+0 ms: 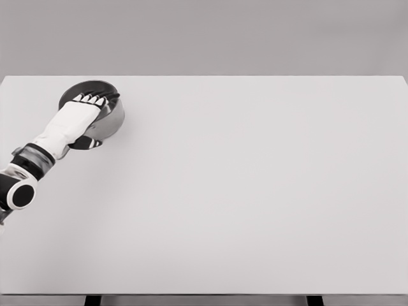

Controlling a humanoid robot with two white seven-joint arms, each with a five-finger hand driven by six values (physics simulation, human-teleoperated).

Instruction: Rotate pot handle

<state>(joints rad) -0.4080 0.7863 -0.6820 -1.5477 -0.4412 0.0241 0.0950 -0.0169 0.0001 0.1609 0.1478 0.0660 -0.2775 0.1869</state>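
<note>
I see one pot (pixel 105 111) at the far left corner of the surface (pixel 255 191), and my left hand (pixel 80 118) lies right over its near rim, fingers (pixel 95 100) stretched flat across the opening. A dark piece pokes out just beneath the palm on the near side, my thumb, so it doesn't show which way the handle points. Whether the hand grips anything I cannot tell. Only this arm shows; the right is absent.
</note>
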